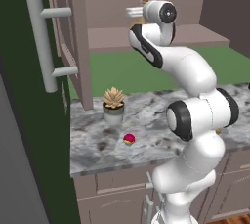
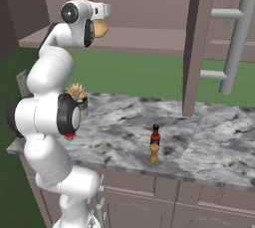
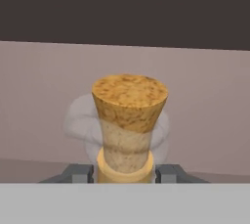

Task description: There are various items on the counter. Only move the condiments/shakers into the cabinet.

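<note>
Marbled counter [image 2: 209, 142] bears succulent [image 1: 114, 101], sauce bottle [image 2: 155, 135], shaker [image 2: 154, 154].

The pincer [image 2: 102, 20] is raised to the level of the cabinet shelf [image 2: 149, 40], where the tan flask bottle [image 2: 99, 27] is seen against the hand. Well below and to its right, the red sauce bottle [image 2: 155, 135] and small wooden shaker [image 2: 154, 154] are set together on the surface [image 2: 209, 142]. The potted succulent [image 2: 76, 93] is found below it.

Two bottles [image 2: 155, 136] – shaker [image 2: 154, 155], succulent [image 1: 114, 103]
</note>
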{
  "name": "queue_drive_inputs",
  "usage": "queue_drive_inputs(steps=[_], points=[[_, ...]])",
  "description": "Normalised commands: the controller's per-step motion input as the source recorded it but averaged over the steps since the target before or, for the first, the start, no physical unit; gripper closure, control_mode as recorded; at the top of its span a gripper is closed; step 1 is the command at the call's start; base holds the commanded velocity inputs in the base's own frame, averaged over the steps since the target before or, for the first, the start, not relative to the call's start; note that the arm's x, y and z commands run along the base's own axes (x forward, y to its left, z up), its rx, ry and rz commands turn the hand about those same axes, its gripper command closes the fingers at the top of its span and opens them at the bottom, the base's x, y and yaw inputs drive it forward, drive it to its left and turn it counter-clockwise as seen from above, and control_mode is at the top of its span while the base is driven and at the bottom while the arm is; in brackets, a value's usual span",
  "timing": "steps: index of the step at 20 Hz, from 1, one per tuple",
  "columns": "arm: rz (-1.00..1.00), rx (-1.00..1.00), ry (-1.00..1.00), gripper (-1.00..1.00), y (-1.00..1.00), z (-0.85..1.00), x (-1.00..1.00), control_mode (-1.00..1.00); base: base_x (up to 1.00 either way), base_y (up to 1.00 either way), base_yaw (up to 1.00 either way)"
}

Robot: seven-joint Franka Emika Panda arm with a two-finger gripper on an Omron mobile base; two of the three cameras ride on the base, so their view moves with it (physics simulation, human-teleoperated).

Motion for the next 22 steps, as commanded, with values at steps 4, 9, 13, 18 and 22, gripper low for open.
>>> queue_drive_inputs(steps=[4,9,13,18,22], points=[[0.0,-0.01,0.0,1.0,0.0,-0.26,0.5,-1.0,0.0,0.0,0.0],[0.0,-0.02,0.0,-1.0,0.0,-0.11,0.34,-1.0,0.0,0.0,0.0],[0.0,0.0,0.0,-1.0,0.0,0.0,0.0,-1.0,0.0,0.0,0.0],[0.0,0.0,-0.01,-1.0,0.0,-0.04,-0.5,-1.0,0.0,0.0,0.0],[-0.08,0.0,-0.05,-1.0,-0.04,-0.19,-1.0,-1.0,0.0,0.0,0.0]])
